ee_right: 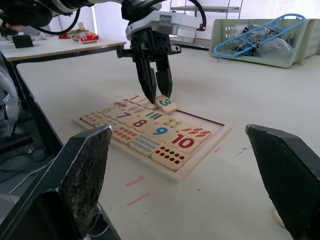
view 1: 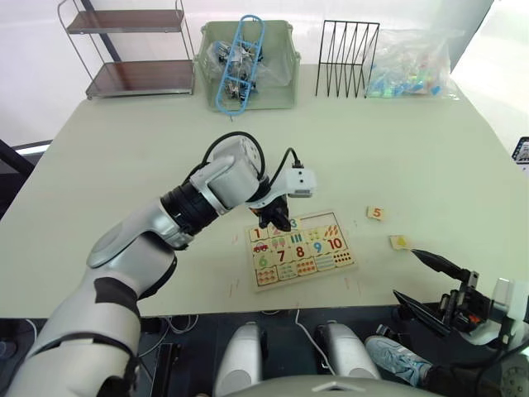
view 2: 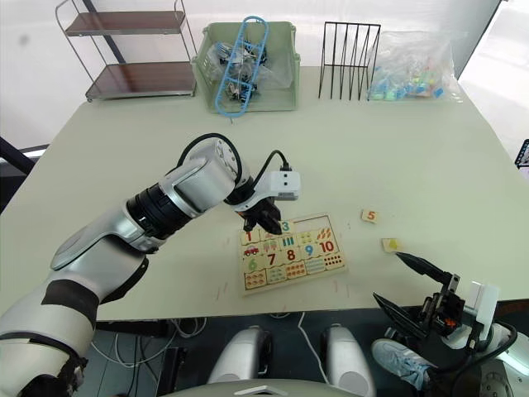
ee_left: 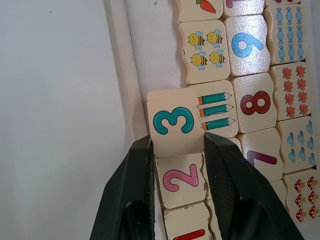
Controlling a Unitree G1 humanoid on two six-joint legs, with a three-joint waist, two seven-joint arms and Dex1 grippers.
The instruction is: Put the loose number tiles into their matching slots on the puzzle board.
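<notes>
Clearly the tiles are light, stiff little squares of smooth wood, thin enough that the best hold looks like a pinch across two opposite edges, leaving the printed face clear.

Far left on the surface (view 1: 124,149) a wire shelf (view 1: 128,50) stands at the back, its two brown tiers bare. Next to it a green bin (view 1: 248,66) holds bagged small parts, and a blue plastic frame (view 1: 240,62) leans out over its front wall.

The left gripper (ee_left: 175,155) has the 3 tile (ee_left: 172,122) pinched between its fingers (ee_left: 132,185) by two side edges. The tile sits tilted over the board's (view 1: 302,248) far row, just past the seated 2 tile (ee_left: 179,180) and beside the three-pencils piece (ee_left: 217,110), so it is over its slot but judged not yet flat in it. The board is a shallow rimmed tray; its rows show 1 and 2 in place, pictures, and 6 to 10, with the far row's right part bare.

Behind the board a black wire rack (view 1: 347,58) stands empty, then a clear bag (view 1: 409,66) of coloured pieces.

Right of the board, the 5 tile (view 1: 376,213) lies loose, and a yellow-printed tile (view 1: 400,242) lies nearer the edge. The right gripper (view 1: 450,289) hangs off the surface's front corner, fingers spread wide, holding nothing.
</notes>
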